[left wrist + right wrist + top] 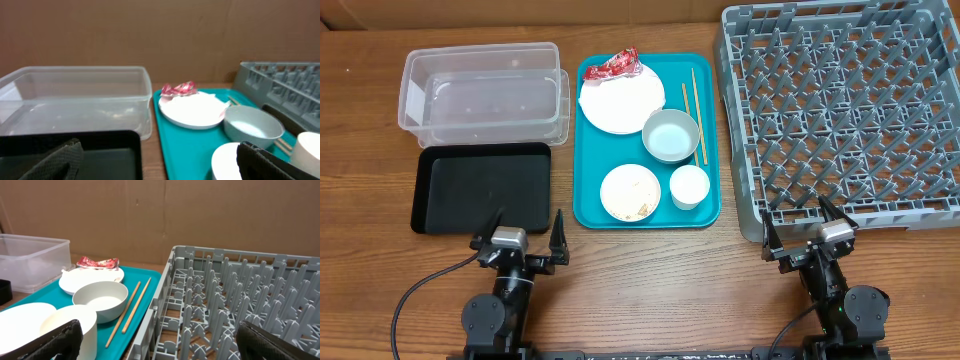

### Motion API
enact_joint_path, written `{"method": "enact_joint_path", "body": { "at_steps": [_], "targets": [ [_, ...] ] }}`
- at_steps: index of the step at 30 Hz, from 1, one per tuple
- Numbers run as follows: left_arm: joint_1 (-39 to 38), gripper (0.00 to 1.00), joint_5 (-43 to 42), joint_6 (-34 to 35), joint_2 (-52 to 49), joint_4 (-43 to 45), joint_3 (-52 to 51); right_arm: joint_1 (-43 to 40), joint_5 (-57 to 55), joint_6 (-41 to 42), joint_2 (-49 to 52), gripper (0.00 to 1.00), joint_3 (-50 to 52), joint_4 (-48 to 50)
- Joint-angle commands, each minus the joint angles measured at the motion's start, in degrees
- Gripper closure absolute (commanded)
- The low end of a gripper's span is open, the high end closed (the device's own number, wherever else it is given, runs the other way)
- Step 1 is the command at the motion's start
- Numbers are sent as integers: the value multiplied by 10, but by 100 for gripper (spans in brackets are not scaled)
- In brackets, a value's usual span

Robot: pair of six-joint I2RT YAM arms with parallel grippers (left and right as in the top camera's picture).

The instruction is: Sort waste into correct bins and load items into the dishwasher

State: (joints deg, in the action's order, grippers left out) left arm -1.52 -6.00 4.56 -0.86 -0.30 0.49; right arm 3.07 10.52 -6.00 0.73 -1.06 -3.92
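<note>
A teal tray (588, 205) holds a large white plate (622, 104) with a red wrapper (611, 66) and white napkin on it, a pale bowl (670, 135), a small plate (630, 192) with rice grains, a white cup (688, 186) and two chopsticks (691, 105). The clear tub (485, 92) and black tray (482, 187) lie at the left. The grey dish rack (840, 110) stands at the right. My left gripper (525, 238) is open and empty near the black tray's front edge. My right gripper (805, 226) is open and empty at the rack's front edge.
Brown cardboard walls (160, 215) close off the back. The tub (75, 102), wrapper (178, 89) and bowl (252, 127) show in the left wrist view. Chopsticks (131, 310), cup (70, 330) and rack (240, 305) show in the right wrist view.
</note>
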Motion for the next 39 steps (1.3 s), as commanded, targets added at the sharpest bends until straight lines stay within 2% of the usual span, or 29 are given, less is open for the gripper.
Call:
{"method": "enact_joint_path", "body": {
  "at_steps": [1,8,13,22,23,25,35,39],
  "targets": [
    [-4,0,-57,28,5,19,0,-2,2,4,-6,0,6,3],
    [-4,0,-76,32,-3,-2,75,-2,2,4,-6,0,6,3],
    [-4,0,-77,32,-85,-33,174,-2,2,4,-6,0,6,3],
    [-4,0,-132,3,-366,-135,419,-2,2,4,-6,0,6,3],
    [-7,0,-136,1,-432,-163,476,-2,2,4,-6,0,6,3],
    [-16,0,-136,-15,-503,-196,541,-2,2,4,-6,0,6,3],
    [-104,0,-80,-66,-868,-486,928,-2,2,4,-6,0,6,3],
    [-123,0,-73,-126,-984,-567,1055,-2,2,4,-6,0,6,3]
  ]
}}
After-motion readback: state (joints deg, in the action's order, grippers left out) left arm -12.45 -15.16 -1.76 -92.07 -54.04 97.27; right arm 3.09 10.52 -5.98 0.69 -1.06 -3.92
